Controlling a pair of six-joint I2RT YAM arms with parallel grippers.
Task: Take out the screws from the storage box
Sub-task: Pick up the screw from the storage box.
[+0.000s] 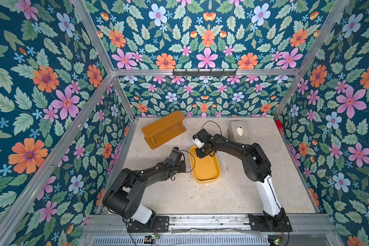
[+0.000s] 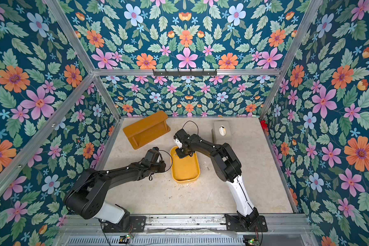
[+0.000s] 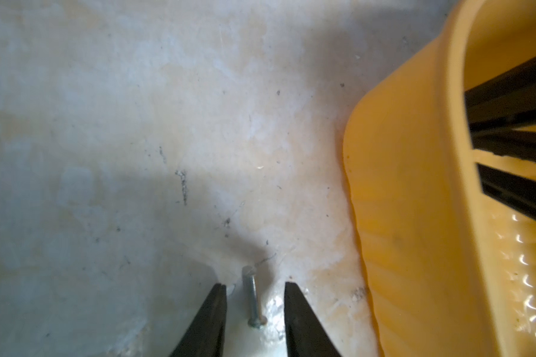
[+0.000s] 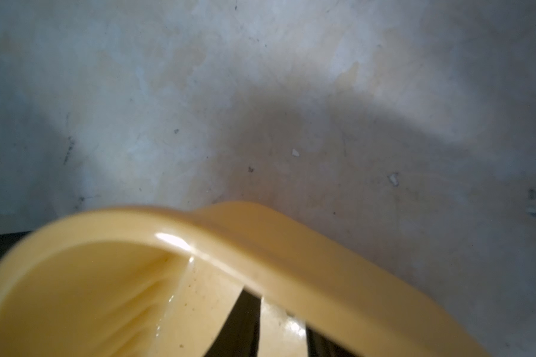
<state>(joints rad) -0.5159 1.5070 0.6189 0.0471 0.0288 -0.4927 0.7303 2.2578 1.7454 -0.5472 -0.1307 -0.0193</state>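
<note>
Nearest to me in both top views sit the arm bases [image 1: 136,215] on the metal rail [image 1: 207,219] at the near edge of the surface [image 1: 200,198]. The storage box [image 1: 208,172] lies mid-surface, and the left gripper [image 1: 180,166] points down just left of its left rim; from up here I cannot make out its jaws. The right gripper [image 1: 201,155] dips inside the far end of the box. One loose screw [image 1: 227,168] lies on the surface just right of the box. A wooden shelf [image 1: 162,132] sits at far left, a tissue box [image 1: 239,132] at far right.

Left wrist view: the left gripper [image 3: 255,285] stands parted, a silvery screw [image 3: 253,298] lying flat on the surface between its fingers [image 3: 212,318], apart from both. The box's outer wall [image 3: 399,216] is close beside it, with the right gripper's black fingers [image 3: 514,108] inside the box.

Right wrist view: the box rim [image 4: 260,235] crosses in front of the right gripper's fingers [image 4: 243,321] and hides their tips; they stand slightly apart with yellow floor showing between them. Beyond the rim lies scuffed surface in shadow.
</note>
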